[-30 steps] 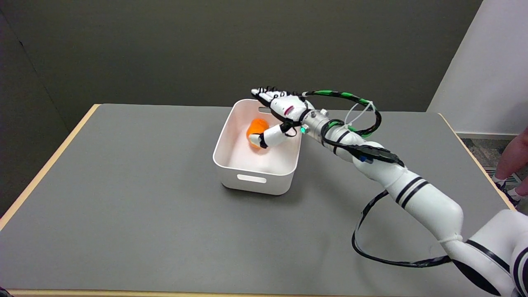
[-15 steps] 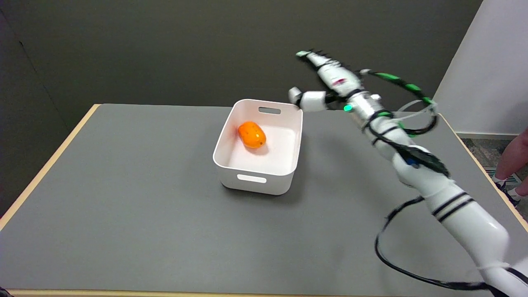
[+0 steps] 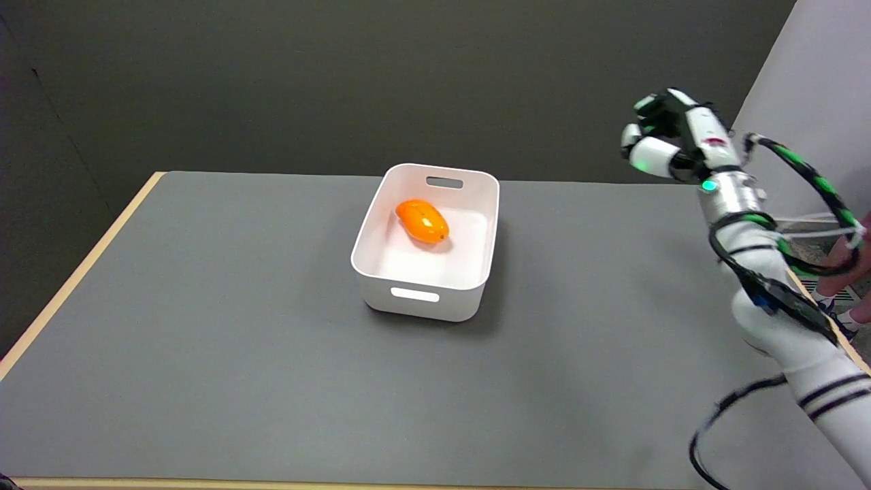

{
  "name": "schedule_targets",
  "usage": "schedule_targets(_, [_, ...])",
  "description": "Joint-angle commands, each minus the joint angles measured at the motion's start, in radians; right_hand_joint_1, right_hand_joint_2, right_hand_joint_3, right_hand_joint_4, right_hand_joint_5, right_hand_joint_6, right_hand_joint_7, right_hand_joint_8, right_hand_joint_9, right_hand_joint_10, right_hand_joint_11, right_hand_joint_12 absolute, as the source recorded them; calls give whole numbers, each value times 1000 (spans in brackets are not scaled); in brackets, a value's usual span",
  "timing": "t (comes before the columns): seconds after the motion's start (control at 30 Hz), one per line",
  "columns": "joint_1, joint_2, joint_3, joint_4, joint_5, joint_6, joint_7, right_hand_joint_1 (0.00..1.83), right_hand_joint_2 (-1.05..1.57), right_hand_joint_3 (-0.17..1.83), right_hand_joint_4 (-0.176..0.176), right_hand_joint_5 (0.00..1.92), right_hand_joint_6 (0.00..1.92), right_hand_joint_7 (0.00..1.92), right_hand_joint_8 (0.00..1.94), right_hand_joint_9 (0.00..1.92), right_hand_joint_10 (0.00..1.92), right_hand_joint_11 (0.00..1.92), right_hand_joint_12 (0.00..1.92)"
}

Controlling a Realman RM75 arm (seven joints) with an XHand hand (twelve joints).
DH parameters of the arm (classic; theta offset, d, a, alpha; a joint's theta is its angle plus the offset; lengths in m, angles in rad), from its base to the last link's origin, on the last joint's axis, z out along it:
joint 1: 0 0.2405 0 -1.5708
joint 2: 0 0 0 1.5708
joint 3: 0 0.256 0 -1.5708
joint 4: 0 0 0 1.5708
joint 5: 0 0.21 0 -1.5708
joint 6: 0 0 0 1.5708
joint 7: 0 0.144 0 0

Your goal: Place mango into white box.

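The mango lies on its side inside the white box, resting on the box floor toward the far left corner, its long axis running from the far left down toward the near right. Nothing touches it. The box sits on the grey counter, roughly at the middle of it, with one slot handle showing on its near wall and another on its far wall.

The right hand is well away from the box, off to the box's right and raised high above the counter's far right edge. It holds nothing. Its fingers look curled inward rather than spread, the thumb bent across in front of them, so the hand reads as loosely clenched on air, though the fingertips are partly hidden behind one another and I can't make out how tightly they close. The palm side faces left, toward the box.

The white arm climbs steeply from the lower right corner, nearly upright at the wrist, with a small green light glowing just below the hand. A black and green cable loops out to the right of the wrist, and another black cable hangs down beside the lower arm.

Beyond the counter, to the right of the arm, part of a person's leg shows at the picture's edge.
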State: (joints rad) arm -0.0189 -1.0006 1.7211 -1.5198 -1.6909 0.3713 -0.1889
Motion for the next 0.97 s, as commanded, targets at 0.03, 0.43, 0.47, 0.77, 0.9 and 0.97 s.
schedule_targets(0.03, [-314,-77,117,-203,-126,189,202,874,1152,363,74,621,1589,711,1044,685,1289,89,1864])
schedule_targets(0.43, [-311,-152,5,-309,-234,228,205,894,1113,469,22,620,1641,811,1401,785,1572,0,1921])
schedule_targets(0.47, [-309,-153,-3,-312,-235,228,205,894,1114,467,23,618,1641,808,1401,785,1573,0,1921])
schedule_targets(0.77, [-288,-158,-39,-316,-263,228,205,890,1144,428,10,599,1654,775,1395,781,1580,-1,1921])
schedule_targets(0.9, [-279,-161,-49,-309,-272,228,205,889,1156,413,5,586,1664,770,1389,768,1579,0,1921])
schedule_targets(0.97, [-272,-168,-50,-306,-273,228,205,890,1161,406,1,583,1665,770,1385,768,1577,0,1921])
